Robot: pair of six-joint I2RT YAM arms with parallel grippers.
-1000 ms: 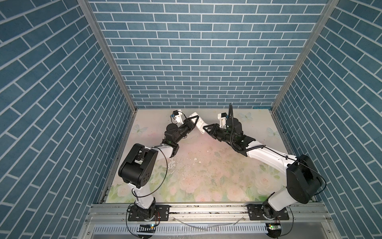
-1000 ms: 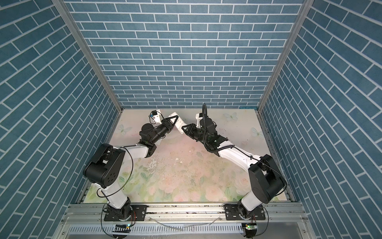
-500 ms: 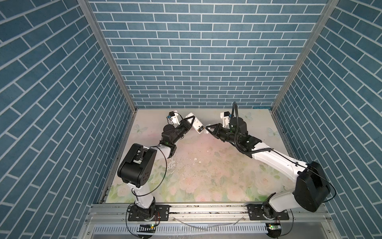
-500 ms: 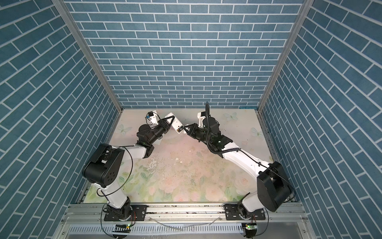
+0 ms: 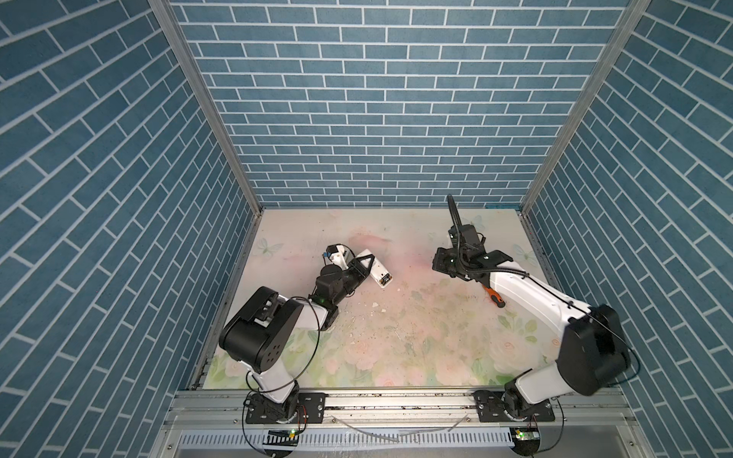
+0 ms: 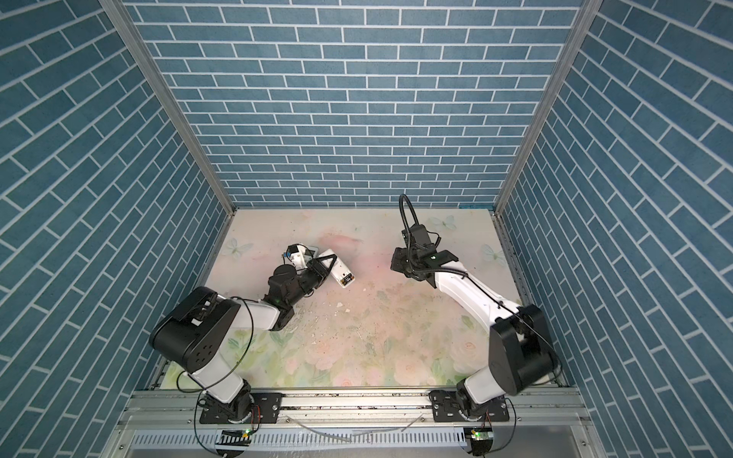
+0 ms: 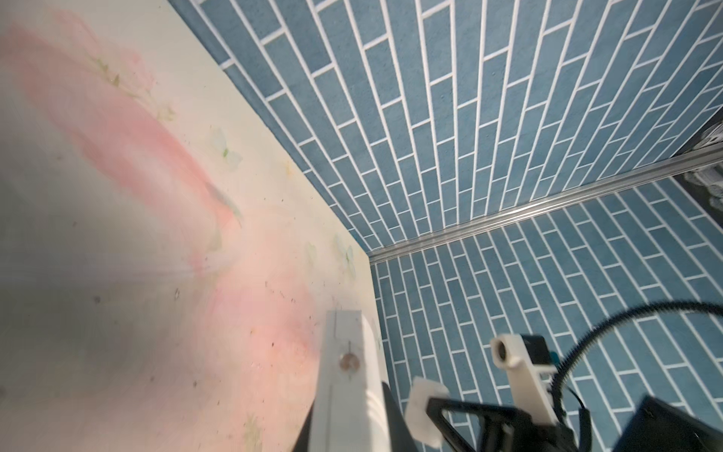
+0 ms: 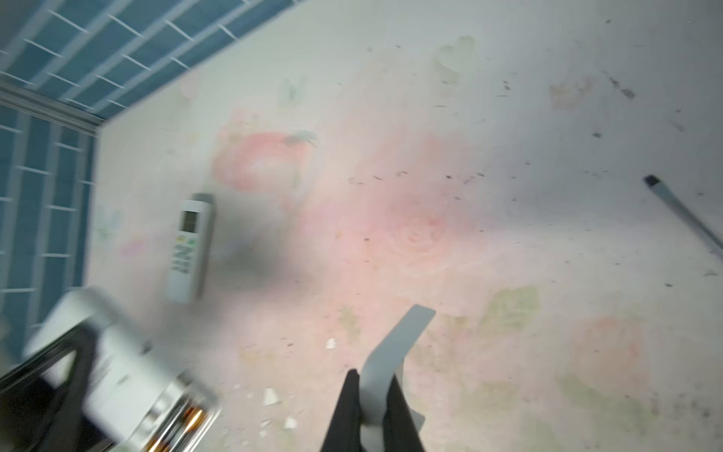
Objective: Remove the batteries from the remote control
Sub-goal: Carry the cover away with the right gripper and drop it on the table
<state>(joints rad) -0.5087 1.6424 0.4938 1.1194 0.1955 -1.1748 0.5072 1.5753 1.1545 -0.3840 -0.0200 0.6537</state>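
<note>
left gripper (image 5: 361, 266) is clamped tight on the white remote (image 5: 378, 275), right gripper (image 8: 373, 391) pinches a flat grey cover (image 8: 407, 336). the batteries (image 8: 184, 422) sit inside that remote's open end, just blurry copper glints. a second remote (image 8: 189, 246) lies flat on the floral table (image 5: 396, 337) near the wall

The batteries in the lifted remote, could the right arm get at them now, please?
Probably not yet: the batteries show in the remote's open end with nothing between, but the right gripper is shut on the grey cover.
</note>
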